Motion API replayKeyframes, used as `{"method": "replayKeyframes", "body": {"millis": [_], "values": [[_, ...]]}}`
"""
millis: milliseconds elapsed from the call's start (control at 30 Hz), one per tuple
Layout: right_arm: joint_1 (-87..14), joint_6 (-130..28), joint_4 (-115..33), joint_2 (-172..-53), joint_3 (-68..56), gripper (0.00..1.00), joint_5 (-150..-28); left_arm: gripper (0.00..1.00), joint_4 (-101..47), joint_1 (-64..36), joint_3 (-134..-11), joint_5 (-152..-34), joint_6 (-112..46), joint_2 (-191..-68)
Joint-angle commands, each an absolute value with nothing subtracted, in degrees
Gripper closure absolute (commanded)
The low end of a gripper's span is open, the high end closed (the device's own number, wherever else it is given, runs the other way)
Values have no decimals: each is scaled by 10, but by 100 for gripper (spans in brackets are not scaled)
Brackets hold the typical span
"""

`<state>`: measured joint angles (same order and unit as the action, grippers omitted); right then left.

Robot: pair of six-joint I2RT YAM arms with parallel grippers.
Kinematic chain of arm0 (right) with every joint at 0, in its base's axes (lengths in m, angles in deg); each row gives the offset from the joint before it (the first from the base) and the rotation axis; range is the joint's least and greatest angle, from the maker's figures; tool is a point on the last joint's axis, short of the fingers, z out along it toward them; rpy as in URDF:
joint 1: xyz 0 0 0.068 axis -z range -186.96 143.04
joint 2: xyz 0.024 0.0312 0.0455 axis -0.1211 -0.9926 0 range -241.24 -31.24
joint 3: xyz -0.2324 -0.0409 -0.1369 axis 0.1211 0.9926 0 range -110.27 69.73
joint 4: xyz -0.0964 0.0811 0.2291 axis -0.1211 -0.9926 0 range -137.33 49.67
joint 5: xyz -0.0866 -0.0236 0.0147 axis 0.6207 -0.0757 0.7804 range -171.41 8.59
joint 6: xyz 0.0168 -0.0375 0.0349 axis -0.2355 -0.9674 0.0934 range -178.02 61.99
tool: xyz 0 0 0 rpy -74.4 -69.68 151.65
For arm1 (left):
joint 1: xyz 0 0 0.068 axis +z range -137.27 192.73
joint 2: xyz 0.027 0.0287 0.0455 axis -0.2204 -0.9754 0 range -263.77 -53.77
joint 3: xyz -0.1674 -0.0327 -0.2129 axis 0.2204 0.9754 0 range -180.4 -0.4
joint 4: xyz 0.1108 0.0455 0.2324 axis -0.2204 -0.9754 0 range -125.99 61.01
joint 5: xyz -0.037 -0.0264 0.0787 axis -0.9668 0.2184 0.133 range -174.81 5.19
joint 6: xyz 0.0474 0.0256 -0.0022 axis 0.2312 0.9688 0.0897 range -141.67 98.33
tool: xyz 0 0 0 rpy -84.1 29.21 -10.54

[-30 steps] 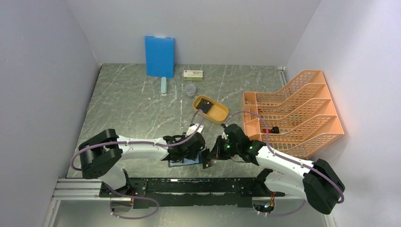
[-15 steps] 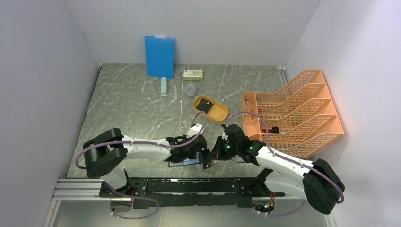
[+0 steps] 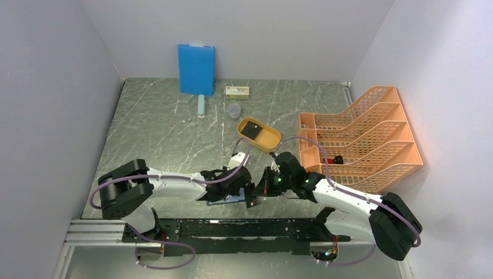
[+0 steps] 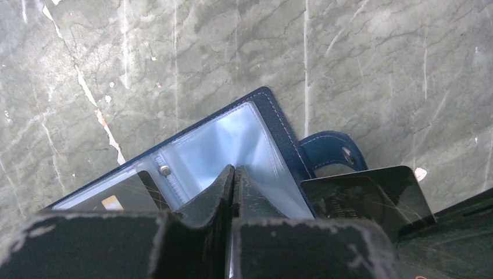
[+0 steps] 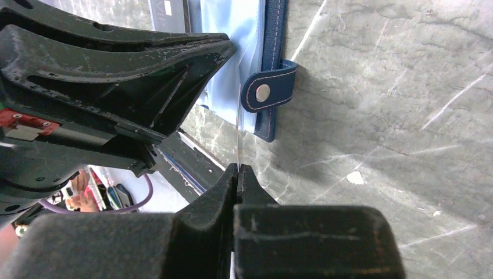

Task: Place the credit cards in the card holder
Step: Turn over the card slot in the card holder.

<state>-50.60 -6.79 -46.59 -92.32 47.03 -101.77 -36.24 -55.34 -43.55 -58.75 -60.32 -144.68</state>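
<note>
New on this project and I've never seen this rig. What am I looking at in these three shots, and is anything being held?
Two white robot arms are bolted at the near edge of a marbled table. The wide picture is from a fixed camera above and behind them. The two close-ups come from a camera on each wrist.

On the table there are an open navy card holder, a yellow oval tray with a dark card in it, an orange file rack, a blue board at the back wall, a small box and a clear cup.

The left fingers seem closed on a clear pocket of the holder. The right fingers pinch a dark credit card close to the holder's clasp tab.
</note>
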Motion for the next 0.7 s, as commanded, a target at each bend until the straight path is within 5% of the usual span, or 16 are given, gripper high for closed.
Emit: {"method": "replayKeyframes", "body": {"millis": [0, 667], "values": [[-509, -63, -433, -946, 466, 100, -1034, 95, -407, -553, -397, -601, -614, -1469], [-510, -69, -410, -983, 459, 100, -1051, 95, -400, -553, -385, -603, -621, -1470]]}}
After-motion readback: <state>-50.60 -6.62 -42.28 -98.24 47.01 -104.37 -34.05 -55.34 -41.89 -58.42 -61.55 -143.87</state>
